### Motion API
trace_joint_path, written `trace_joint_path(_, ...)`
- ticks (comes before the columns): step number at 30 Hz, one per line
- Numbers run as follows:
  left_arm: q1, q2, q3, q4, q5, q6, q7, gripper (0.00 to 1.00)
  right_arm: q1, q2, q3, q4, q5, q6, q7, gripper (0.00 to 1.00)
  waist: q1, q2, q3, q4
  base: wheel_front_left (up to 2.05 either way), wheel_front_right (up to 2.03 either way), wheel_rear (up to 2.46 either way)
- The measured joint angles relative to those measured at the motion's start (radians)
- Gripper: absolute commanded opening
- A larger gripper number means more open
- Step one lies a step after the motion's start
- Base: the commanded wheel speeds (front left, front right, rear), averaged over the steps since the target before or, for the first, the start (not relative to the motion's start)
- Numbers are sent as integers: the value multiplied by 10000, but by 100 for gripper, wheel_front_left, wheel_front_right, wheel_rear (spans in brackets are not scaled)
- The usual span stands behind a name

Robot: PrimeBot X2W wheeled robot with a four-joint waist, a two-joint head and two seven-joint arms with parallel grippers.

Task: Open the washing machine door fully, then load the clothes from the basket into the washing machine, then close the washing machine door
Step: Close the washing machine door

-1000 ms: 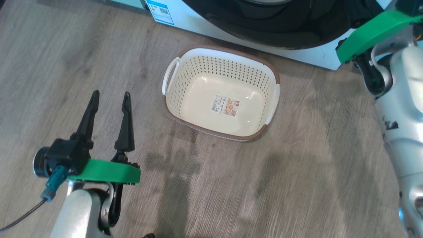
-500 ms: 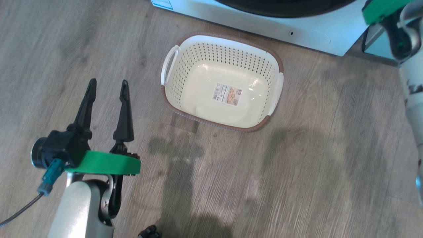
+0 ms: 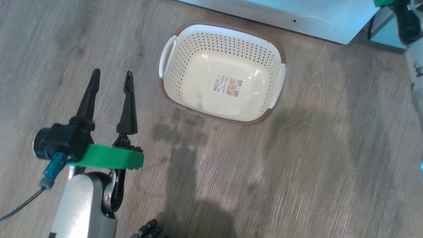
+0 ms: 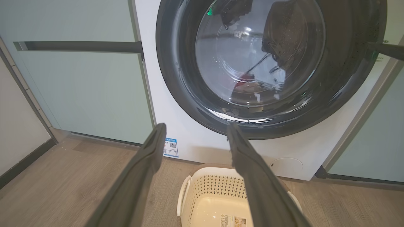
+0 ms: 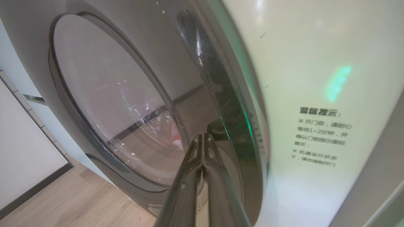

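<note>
On the grey-brown wood-plank floor (image 3: 297,148) before you sits the small rectangular cream-white perforated plastic basket (image 3: 180,76), brown-rimmed, with two white side handles. Its smooth bottom lies in plain sight, with a paper label (image 3: 229,87) stuck near the middle. Just beyond its far rim you see the lower front of the big white front-loading washing machine (image 3: 281,13) and its small round cap (image 3: 309,24). Basket and machine stand near each other but apart.

Your left gripper (image 3: 112,72) hangs over the floor to the left of the basket, clear of it, its two long dark fingers (image 3: 88,99) spread wide with nothing between them. From the left wrist view you see the large round door with the wide glossy black rim and clear domed glass (image 4: 176,78) lying flat against the white front. A patch of bright red fabric (image 4: 246,77) shows through the glass, inside the drum. A blue sticker (image 4: 170,147) sits low on the front, beside the pale mint-green cabinet (image 4: 79,88).

Your right gripper (image 5: 202,138) is up at the door's right-hand edge, fingers pressed tight together and holding nothing. Its tips sit right by the black rim; you cannot tell from the right wrist view whether they touch it. Next to the rim the white panel carries a block of dark printed text (image 5: 322,135). Your pale right forearm (image 3: 414,66) runs along the head view's right edge.
</note>
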Motion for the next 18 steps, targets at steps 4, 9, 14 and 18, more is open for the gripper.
trace_joint_path(4, 1, -50, 81, 104, 148, -12, 0, 100, -18, 71, 186, 138, 6, -15, -146, 0, 0, 0, -114, -56, 0, 0, 0)
trace_joint_path(9, 39, -59, 165, 353, 314, -98, 0, 100, 360, 196, 546, -136, 221, -88, -389, 0, 0, 0, -496, -227, 0, 0, 0)
trace_joint_path(14, 281, -31, 221, 522, 401, -178, 0, 100, 1941, 591, 721, -966, 700, -88, -474, 0, -1, 0, -1038, -563, 0, 0, 0)
trace_joint_path(18, 619, 33, 244, 663, 405, -186, 0, 100, 3340, 734, 443, -2002, 731, -90, -493, 100, -1, 0, -1458, -943, 0, 0, 0)
